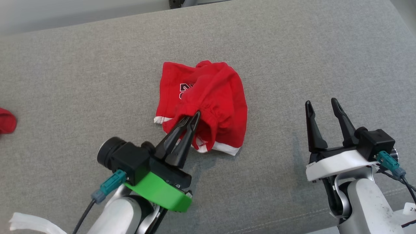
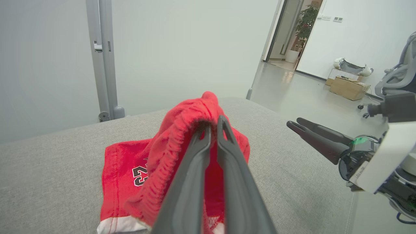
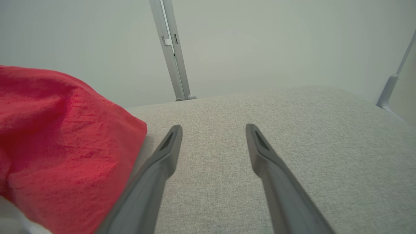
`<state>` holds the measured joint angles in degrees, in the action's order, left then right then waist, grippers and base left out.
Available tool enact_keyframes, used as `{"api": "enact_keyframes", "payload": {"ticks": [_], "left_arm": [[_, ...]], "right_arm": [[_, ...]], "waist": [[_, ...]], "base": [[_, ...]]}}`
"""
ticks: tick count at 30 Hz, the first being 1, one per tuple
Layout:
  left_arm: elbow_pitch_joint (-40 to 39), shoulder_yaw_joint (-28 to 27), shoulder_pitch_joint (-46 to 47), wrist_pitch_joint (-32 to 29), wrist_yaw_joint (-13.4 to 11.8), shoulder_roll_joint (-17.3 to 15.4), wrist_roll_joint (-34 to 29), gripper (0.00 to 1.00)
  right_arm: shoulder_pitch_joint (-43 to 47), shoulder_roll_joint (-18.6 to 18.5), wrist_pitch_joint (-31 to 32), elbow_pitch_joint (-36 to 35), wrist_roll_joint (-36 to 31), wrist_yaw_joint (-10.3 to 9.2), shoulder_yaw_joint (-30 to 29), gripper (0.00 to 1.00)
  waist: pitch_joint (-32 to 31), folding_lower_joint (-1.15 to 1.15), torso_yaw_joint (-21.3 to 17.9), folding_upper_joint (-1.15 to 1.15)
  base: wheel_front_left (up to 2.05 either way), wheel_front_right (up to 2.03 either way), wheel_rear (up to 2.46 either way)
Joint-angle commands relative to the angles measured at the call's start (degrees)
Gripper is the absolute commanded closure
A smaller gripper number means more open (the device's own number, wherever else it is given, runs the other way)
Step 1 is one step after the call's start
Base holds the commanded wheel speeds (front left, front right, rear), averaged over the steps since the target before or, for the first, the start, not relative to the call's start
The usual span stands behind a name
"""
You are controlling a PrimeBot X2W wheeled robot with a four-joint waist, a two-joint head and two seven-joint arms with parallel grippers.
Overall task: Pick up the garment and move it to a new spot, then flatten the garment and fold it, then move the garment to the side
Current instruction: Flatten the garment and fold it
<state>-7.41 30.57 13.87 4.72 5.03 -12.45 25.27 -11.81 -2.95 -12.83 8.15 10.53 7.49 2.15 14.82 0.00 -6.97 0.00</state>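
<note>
One garment (image 1: 214, 94), one red scrap (image 1: 6, 121), one surface (image 1: 292, 48), one left end effector (image 1: 193, 115), one right end effector (image 1: 321, 102)

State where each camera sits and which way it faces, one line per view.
Head view: on the head, facing down at the red garment on the grey surface; left gripper shut on it, right gripper open.
Left wrist view: along its fingers, pinching the garment.
Right wrist view: low, along open fingers.
Shared: all show the garment.
</note>
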Motion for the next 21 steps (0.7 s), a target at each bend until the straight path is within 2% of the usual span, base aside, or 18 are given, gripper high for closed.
{"api": "enact_keyframes", "payload": {"ticks": [1,4,14,18,21], "left_arm": [[-1.35,-0.12,2.07,-0.81,-0.22,-0.82,-0.99,1.0],[-3.48,0.4,5.14,-2.06,0.11,-0.79,-2.16,1.0],[-7.01,3.88,12.3,-4.11,0.62,2.66,-3.22,1.0],[-8.16,1.71,11.95,-3.45,-2.29,2.75,-3.83,1.0],[-7.64,-1.95,9.3,-2.56,-5.33,1.39,-3.72,1.0]], "right_arm": [[-0.6,-0.04,-0.63,0.38,0.83,-0.01,0.13,0.0],[-0.88,-0.05,-0.94,1.11,1.82,-0.01,0.51,0.0],[0.11,-0.04,-1.84,2.54,3.6,0.0,-0.75,0.0],[0.68,-0.02,-1.98,2.24,3.72,0.0,-1.62,0.0],[0.58,-0.02,-2.05,2.0,3.39,0.0,-1.94,0.0]], "waist": [[-0.7,0.0,-0.06,0.0],[-1.32,0.0,-0.82,0.0],[-2.01,0.0,-3.39,0.0],[-1.15,0.0,-2.63,0.0],[-0.22,0.0,-1.24,0.0]], "base": [[0.0,0.0,0.0],[0.0,0.0,0.0],[0.0,0.0,0.0],[0.0,0.0,0.0],[0.0,0.0,0.0]]}}
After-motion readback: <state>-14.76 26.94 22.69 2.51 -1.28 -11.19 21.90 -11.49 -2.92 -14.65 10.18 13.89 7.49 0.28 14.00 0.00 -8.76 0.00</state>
